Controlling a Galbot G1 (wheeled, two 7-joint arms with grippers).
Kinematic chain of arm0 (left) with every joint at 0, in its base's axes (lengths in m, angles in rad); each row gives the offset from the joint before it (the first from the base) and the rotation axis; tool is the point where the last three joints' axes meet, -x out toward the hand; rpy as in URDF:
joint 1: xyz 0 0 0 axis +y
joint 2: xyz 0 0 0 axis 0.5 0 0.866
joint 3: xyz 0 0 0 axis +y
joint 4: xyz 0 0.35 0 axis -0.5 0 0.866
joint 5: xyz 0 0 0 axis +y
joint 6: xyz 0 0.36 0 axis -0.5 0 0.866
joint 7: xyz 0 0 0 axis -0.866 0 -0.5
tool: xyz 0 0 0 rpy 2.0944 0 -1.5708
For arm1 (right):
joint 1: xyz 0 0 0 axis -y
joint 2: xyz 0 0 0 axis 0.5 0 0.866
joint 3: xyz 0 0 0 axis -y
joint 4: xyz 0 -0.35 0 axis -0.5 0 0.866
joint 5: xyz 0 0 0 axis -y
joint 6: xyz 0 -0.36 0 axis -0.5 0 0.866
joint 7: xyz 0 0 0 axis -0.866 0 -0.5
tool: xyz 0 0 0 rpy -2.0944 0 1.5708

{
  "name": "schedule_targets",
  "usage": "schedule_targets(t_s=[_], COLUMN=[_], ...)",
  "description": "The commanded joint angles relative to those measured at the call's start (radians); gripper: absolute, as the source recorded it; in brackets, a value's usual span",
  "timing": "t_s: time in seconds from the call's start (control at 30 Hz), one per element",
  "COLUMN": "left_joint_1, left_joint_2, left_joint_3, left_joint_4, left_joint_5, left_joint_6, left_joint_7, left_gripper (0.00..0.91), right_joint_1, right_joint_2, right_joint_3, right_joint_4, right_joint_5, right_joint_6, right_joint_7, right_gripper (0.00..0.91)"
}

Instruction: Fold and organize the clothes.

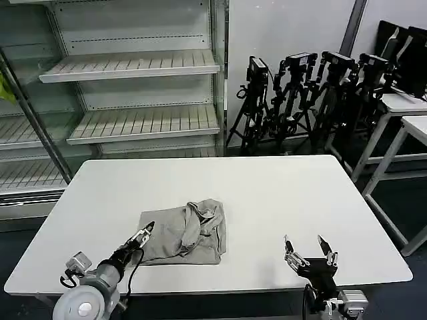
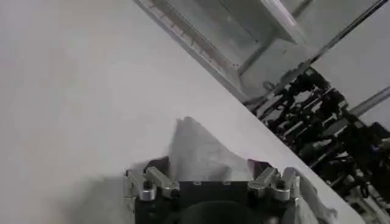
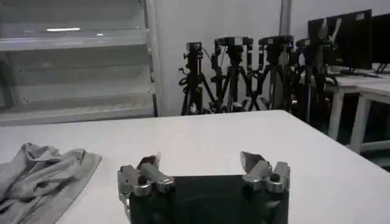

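A big white counter (image 1: 267, 193) fills the middle of the head view, from the left edge almost to the right edge. Behind it, in the upper left of the frame, stand white shelves (image 1: 133, 67) with nothing on them. In the upper right, a row of black tripods (image 1: 300, 93) leans near the wall, and some white side tables (image 1: 400, 113) stand at the right edge.

The grey shirt (image 1: 187, 233) lies on the counter, in the lower middle of the frame and a bit to the left. It is bunched up into a crumpled, roughly folded heap, with wrinkles and a raised fold on top. In the right wrist view the shirt (image 3: 36, 182) shows at the lower left, flat on the counter and well apart from that tool.

The left tool (image 1: 143, 237) is at the lower left of the head view, right at the shirt's left edge. It is closed on the cloth there. In the left wrist view a peak of pale cloth (image 2: 198, 152) rises up between the two sides of the left tool (image 2: 210, 176).

The right tool (image 1: 310, 252) is at the lower right of the head view, over bare counter, well apart from the shirt. Its two fingers stand wide apart and hold nothing. The right wrist view shows the same spread fingers (image 3: 259, 167) with white counter between them.
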Motion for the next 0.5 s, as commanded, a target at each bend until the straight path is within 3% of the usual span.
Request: schedule_targets(t_s=[0.03, 0.07, 0.1, 0.5], left_joint_1=[-0.038, -0.041, -0.043, -0.055], left_joint_2=[-0.038, -0.039, -0.039, -0.05], left_joint_3=[0.025, 0.024, 0.024, 0.014], left_joint_4=[0.031, 0.037, 0.041, 0.05], left_joint_5=[-0.014, -0.014, -0.014, -0.049], left_joint_6=[-0.053, -0.06, -0.062, -0.092], left_joint_7=[-0.005, -0.005, -0.006, -0.003], left_gripper=[0.151, 0.06, 0.04, 0.04], right_joint_1=[-0.009, -0.012, -0.012, -0.023], right_joint_2=[0.005, 0.008, 0.009, 0.019], right_joint_3=[0.002, 0.0, 0.0, -0.011], right_joint_4=[0.01, 0.011, 0.011, 0.029], right_joint_5=[-0.003, -0.005, -0.007, -0.021], right_joint_6=[0.0, 0.001, 0.001, -0.001], right_joint_7=[0.0, 0.001, 0.0, 0.002], right_gripper=[0.907, 0.907, 0.907, 0.907])
